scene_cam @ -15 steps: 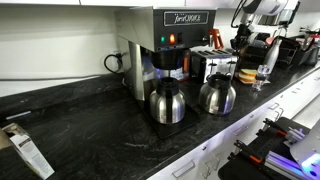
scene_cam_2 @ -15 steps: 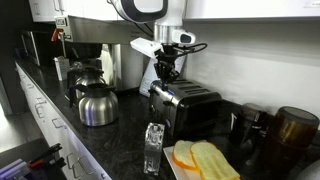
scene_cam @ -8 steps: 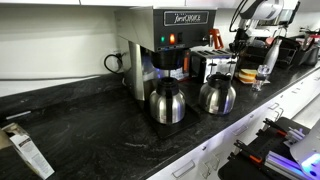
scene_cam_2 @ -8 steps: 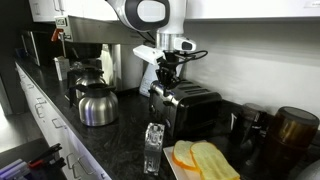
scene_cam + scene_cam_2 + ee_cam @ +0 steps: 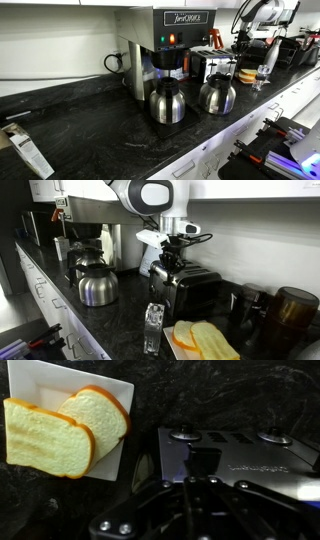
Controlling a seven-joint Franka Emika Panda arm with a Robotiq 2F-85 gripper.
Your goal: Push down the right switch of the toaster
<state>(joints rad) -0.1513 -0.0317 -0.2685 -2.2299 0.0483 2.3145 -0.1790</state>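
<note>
We are watching the gripper (image 5: 169,270) hovering just above the end panel of the toaster (image 5: 193,288), which is standing on the dark counter (image 5: 120,320) with a plate of bread (image 5: 70,422) beside it. The jaws are fully shut; nothing is showing between them. Compared with half a second ago, the gripper is sitting lower, closer to the toaster.

Exterior view: far along table (image 5: 80,125), toaster (image 5: 200,66) distant | exterior view: opposite end, close, toaster (image 5: 190,288) central | wrist view: straight down on toaster (image 5: 240,455), bread (image 5: 60,430) | shared: toaster
</note>
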